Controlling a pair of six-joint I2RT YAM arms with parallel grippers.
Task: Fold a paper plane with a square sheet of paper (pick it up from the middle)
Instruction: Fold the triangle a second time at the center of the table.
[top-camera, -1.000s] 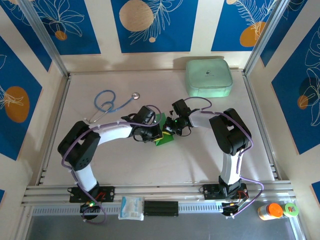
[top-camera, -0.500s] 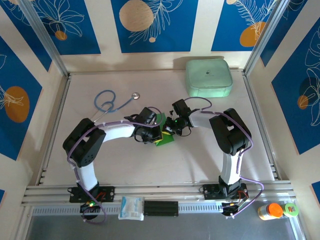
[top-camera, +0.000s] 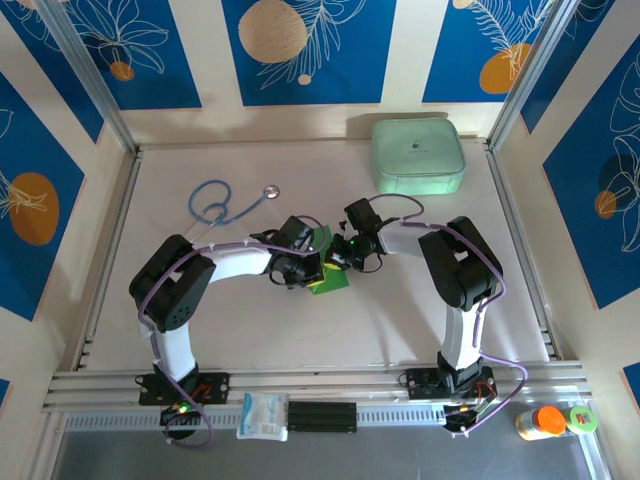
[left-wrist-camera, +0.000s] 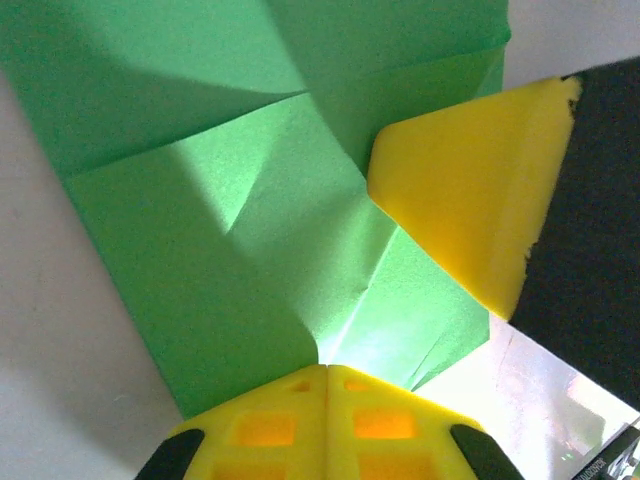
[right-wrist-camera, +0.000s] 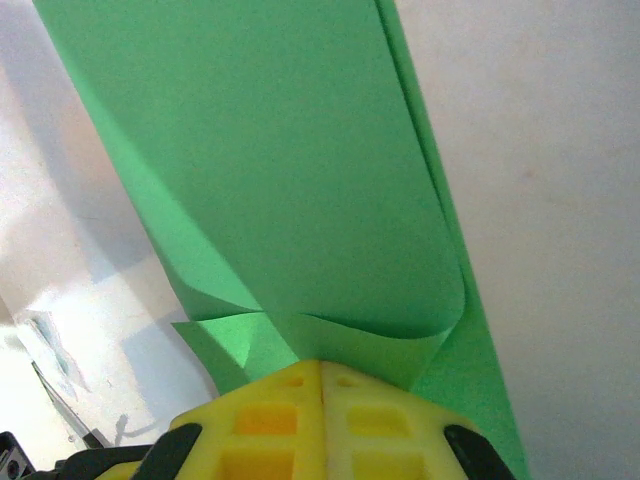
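Both arms are on the paper (top-camera: 327, 281), mid-surface, well near of the mint case (top-camera: 418, 155) and right of the stethoscope (top-camera: 225, 205).

- Left fingers (left-wrist-camera: 290, 405): pressed together, pressing on top of the sheet. From the wrist cam the creased sheet fans away from them, with diagonal folds showing.
- Right fingers (right-wrist-camera: 290, 400): also pressed together, on a curled-over double layer. A long strip runs straight away from them.
- Key relation: the paper sits between the two grippers, left arm on its left side, right arm on its right, with the tips almost meeting. One right tip touches the sheet in the left wrist cam.
- From above the long axis runs roughly near-far, slightly tilted. Neither arm is nearer, since both are already on it.
- My read is that the next crease depends on keeping those two contact points opposed across that axis.
- Can't tell if the near end rests on the surface (top-camera: 400, 310).

Versus a second ago: the left arm's elbow has swung slightly right. The paper, the right arm and its pinch look unchanged.
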